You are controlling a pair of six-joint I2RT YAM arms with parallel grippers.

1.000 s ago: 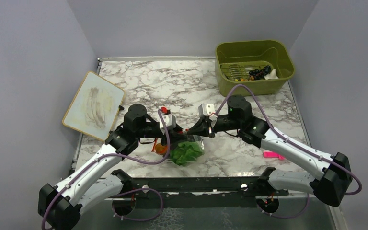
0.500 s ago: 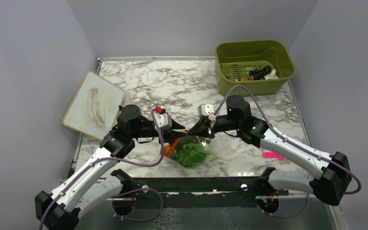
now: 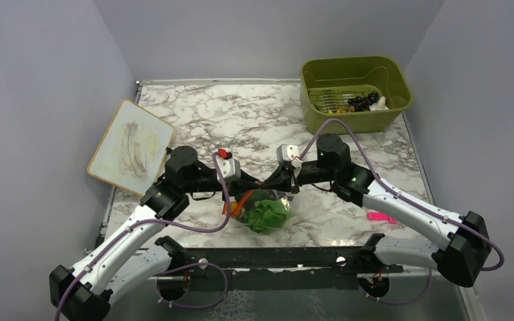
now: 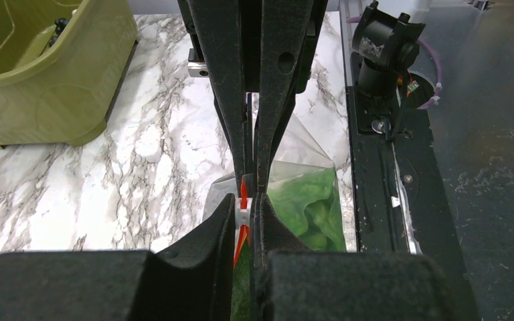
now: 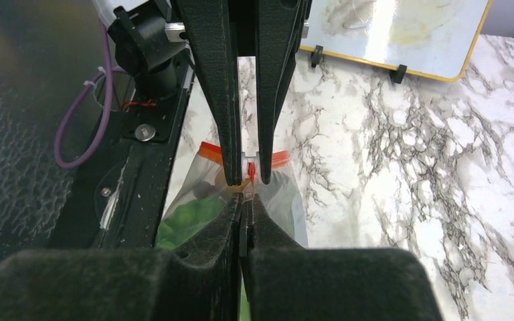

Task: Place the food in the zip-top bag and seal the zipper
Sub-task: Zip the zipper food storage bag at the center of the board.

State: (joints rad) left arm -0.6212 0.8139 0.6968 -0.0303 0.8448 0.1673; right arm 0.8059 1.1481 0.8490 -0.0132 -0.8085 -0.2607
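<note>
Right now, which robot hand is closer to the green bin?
Right. The right gripper pinches the zip-top bag on the side toward the green bin. The left gripper pinches it just beside, on the side away from the bin.

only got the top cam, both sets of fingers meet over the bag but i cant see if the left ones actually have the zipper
Observer: Yes. In the left wrist view the left gripper has its fingers shut on the orange-red zipper.
Operator: and the right
Observer: Shut on it too. The right wrist view shows the right gripper pinching the zipper, which runs out to both sides of the pinch.
Operator: lettuce in?
Observer: The lettuce shows green through the clear zip-top bag, below the zipper.
</note>
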